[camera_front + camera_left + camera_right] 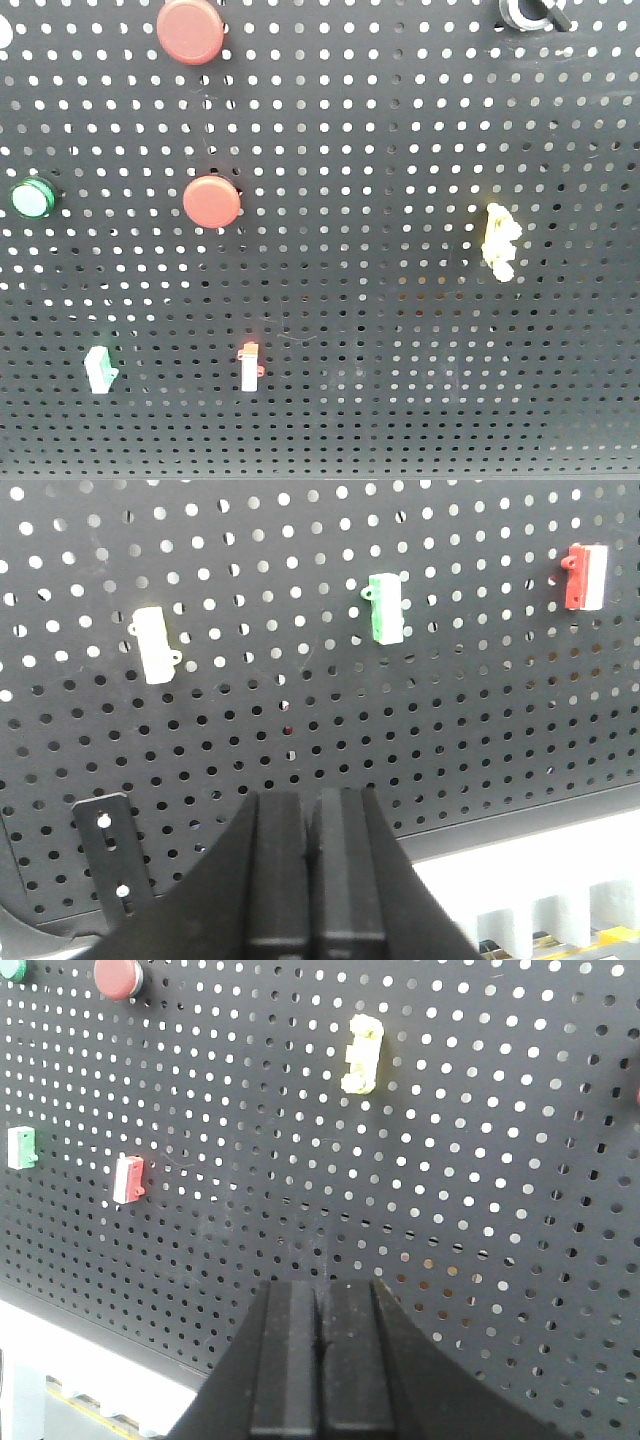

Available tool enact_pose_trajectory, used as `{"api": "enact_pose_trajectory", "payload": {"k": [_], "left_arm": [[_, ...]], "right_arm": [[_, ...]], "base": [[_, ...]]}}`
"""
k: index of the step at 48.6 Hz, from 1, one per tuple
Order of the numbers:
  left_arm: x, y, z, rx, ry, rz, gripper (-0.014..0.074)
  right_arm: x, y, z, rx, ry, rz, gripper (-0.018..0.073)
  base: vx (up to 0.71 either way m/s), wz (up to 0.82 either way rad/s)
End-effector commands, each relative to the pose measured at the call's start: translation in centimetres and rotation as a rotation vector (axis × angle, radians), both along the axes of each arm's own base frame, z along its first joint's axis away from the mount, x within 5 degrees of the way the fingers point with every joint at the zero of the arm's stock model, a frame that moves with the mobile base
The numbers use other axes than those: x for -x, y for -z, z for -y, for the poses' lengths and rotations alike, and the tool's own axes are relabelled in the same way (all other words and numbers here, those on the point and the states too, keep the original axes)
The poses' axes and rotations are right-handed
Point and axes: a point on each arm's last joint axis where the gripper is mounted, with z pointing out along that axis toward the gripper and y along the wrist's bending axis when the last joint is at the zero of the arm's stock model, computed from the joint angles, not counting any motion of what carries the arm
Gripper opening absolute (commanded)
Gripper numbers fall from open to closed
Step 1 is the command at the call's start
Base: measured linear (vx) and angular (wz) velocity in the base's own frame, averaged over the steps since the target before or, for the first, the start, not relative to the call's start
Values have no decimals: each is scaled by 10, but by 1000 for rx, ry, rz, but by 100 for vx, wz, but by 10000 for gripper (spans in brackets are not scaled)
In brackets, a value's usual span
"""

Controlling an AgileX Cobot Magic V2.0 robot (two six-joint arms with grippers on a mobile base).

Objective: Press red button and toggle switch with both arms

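Waiting low, left hand (312,855) and right hand (322,1345) pinched together; next, reaching up to red button (190,30) and toggle switch (533,12).

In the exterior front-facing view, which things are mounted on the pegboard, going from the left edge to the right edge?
green button → white switch with green tip → the two red buttons, larger one above the smaller → white switch with red tip → yellow knobbly piece → toggle switch.
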Motion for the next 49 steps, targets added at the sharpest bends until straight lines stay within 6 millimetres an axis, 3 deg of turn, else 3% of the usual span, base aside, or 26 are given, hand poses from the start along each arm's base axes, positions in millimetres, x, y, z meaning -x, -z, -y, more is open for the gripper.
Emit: {"api": "enact_pose_trajectory", "payload": {"k": [1, 12, 20, 27, 33, 41, 49], "left_arm": [[1, 2, 0, 34, 2, 64, 2], [1, 2, 0, 34, 2, 64, 2], [1, 2, 0, 34, 2, 64, 2], [1, 2, 0, 34, 2, 64, 2], [1, 2, 0, 34, 2, 64, 2], [1, 2, 0, 34, 2, 63, 2], [1, 2, 0, 34, 2, 63, 2]], "right_arm": [[4, -13, 4, -39, 36, 74, -3], [4, -13, 4, -26, 42, 77, -3], [-1, -5, 12, 35, 167, 11, -3], [-15, 19, 24, -129, 378, -71, -3], [-29, 56, 30, -278, 467, -125, -3], [-37, 92, 30, -264, 468, -128, -3], [-37, 97, 30, -260, 476, -159, -3]], "base": [[0, 0], [0, 0], [0, 0], [0, 0], [0, 0], [0, 0], [0, 0]]}}
